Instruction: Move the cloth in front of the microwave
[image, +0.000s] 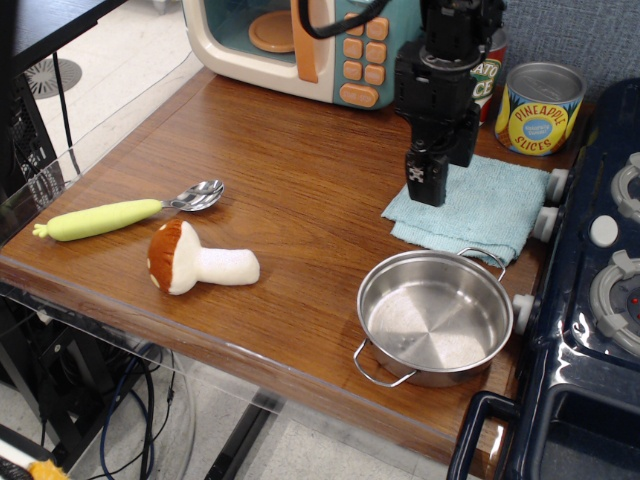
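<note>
The light-blue cloth (482, 207) lies flat at the table's right side, between the steel pot (435, 315) and the cans, touching the stove's edge. The microwave (300, 45), with a cream front, orange buttons and an orange plate inside, stands at the back left of centre. My black gripper (445, 172) hangs over the cloth's left edge with its jaws apart. Its front fingertip (427, 188) is at or just above the cloth. It holds nothing. The wood in front of the microwave (300, 150) is bare.
A pineapple can (540, 108) and a tomato can (488, 70), half hidden by the arm, stand behind the cloth. The dark blue stove (600, 290) borders the right. A plush mushroom (195, 260) and a green-handled spoon (125, 213) lie front left.
</note>
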